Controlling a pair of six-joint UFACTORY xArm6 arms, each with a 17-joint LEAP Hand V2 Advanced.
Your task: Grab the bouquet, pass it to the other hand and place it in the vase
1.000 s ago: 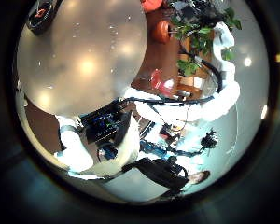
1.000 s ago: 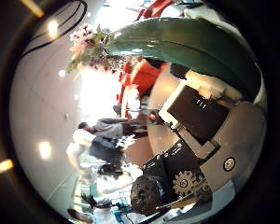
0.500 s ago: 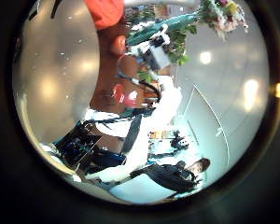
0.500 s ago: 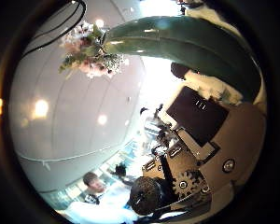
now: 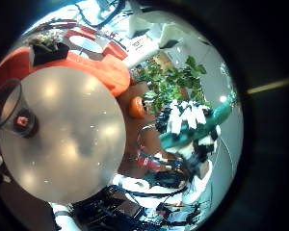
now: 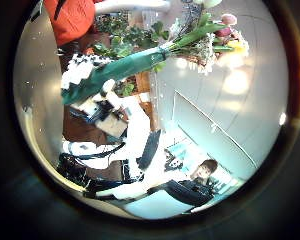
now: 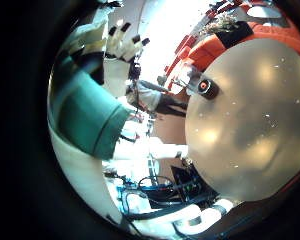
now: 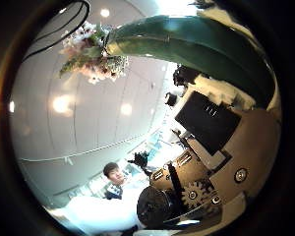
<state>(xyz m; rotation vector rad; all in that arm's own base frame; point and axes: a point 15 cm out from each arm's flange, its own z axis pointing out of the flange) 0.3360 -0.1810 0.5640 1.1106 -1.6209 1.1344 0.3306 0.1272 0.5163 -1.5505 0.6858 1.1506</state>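
Note:
My right hand holds the bouquet by its green wrap. In the right thumb side palm view the wrap [image 8: 187,44] runs close past the palm and the flowers [image 8: 88,51] stick out beyond it. In the right little finger side palm view the wrap [image 7: 85,112] fills the space beside the curled fingers [image 7: 120,42]. The left thumb side palm view shows the bouquet [image 6: 140,60] and the right hand [image 6: 85,75] closed round its lower end, away from the left palm. The left little finger side palm view shows the same hand [image 5: 188,123] on the wrap. A clear glass vase [image 5: 19,120] stands on the round table.
The round pale table [image 5: 67,144] also shows in the right little finger side palm view [image 7: 245,130], with the glass vase [image 7: 203,87] near its edge. An orange-red thing [image 5: 77,63] and a leafy plant [image 5: 173,82] stand beside the table.
The left palm has swung away from the table, and its thumb side view now faces the bouquet and the right hand. The bouquet stays held in the right hand.

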